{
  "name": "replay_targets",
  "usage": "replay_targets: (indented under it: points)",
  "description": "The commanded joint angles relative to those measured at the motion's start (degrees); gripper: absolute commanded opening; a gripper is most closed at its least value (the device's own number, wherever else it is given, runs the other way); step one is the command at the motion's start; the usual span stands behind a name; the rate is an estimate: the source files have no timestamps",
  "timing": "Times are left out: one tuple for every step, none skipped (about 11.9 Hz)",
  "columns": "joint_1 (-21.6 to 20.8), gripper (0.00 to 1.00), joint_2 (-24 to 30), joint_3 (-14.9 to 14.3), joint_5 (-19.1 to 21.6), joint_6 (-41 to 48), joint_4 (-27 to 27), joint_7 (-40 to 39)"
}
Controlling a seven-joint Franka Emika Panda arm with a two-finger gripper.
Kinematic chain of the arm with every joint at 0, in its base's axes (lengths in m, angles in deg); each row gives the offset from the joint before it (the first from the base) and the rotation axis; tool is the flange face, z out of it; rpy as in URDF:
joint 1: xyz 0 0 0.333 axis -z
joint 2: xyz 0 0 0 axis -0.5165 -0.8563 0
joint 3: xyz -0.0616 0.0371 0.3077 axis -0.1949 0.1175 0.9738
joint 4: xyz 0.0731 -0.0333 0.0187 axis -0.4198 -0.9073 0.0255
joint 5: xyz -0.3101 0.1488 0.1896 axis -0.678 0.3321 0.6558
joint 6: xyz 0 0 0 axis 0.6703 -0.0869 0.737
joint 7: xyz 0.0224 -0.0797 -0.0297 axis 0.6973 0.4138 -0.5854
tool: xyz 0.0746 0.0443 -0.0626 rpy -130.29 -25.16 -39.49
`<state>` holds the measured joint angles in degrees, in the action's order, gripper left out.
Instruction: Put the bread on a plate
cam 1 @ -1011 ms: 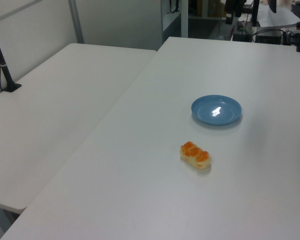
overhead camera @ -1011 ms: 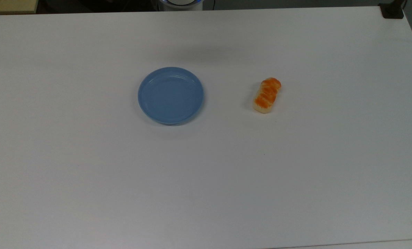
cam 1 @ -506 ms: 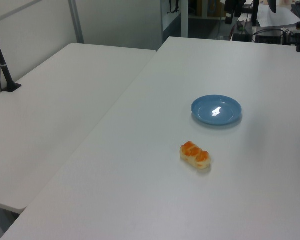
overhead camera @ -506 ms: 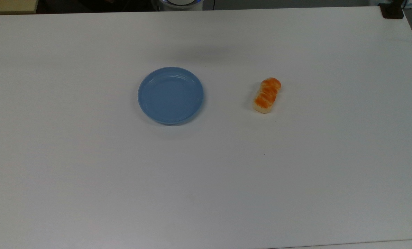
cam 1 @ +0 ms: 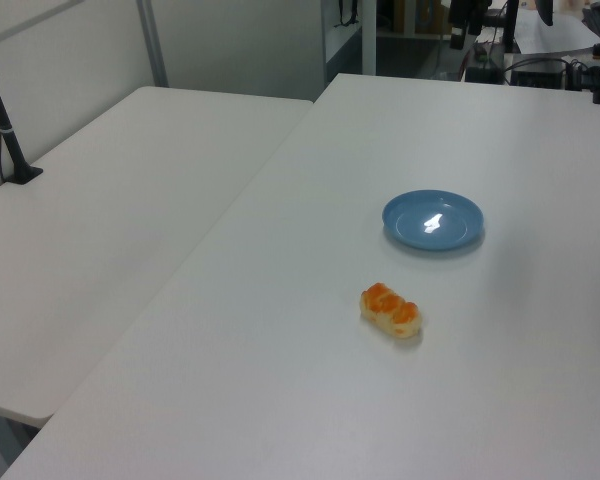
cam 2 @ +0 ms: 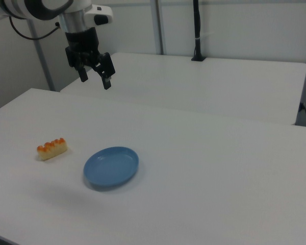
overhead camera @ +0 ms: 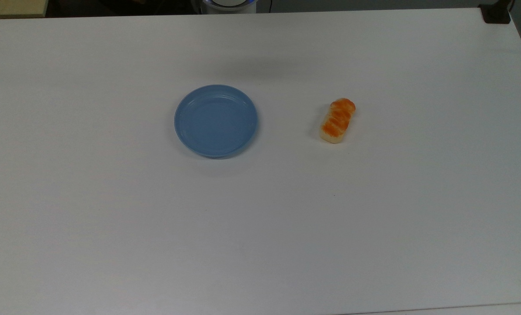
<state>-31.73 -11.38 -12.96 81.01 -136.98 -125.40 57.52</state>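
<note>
On the white bench, the bread lies apart from the plate, with the jaws hanging high above.

Seen in the top view, the bread sits at three o'clock from the plate, well apart from it, its long axis running from about one o'clock to seven o'clock, orange-brown top facing up and cream sides showing. The light-blue plate holds nothing. From the left view the bread lies toward seven o'clock of the plate. The right view shows the bread at nine o'clock of the plate, while the gripper hangs in the air at about eleven o'clock from the plate, fingers spread and pointing down, grasping nothing.
</note>
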Motion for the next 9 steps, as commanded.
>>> replay_targets:
  points:
    - [-0.94, 1.0, 0.25, -0.85, 1.39, -0.82, -0.44, 0.93]
    - [-0.94, 1.0, 0.34, -0.85, 1.39, -0.82, -0.44, 1.02]
    - [-0.86, 1.0, 0.34, -0.85, 1.39, -0.82, -0.44, 1.02]
    - [-0.85, 1.0, 0.34, -0.85, 1.39, -0.82, -0.44, 0.93]
    - [-0.85, 1.0, 0.52, -0.85, 1.39, -0.56, -0.53, 0.93]
    - [-0.85, 1.0, 0.43, -0.76, 1.39, 0.49, -0.53, 0.93]
    - [-0.77, 1.0, 0.52, -0.85, 1.39, 0.59, -0.53, 0.93]
    - [-0.77, 1.0, 0.43, -0.76, 1.39, 0.59, -0.44, 0.93]
    - [-0.85, 1.0, 0.43, -0.85, 1.39, 0.59, -0.53, 0.93]
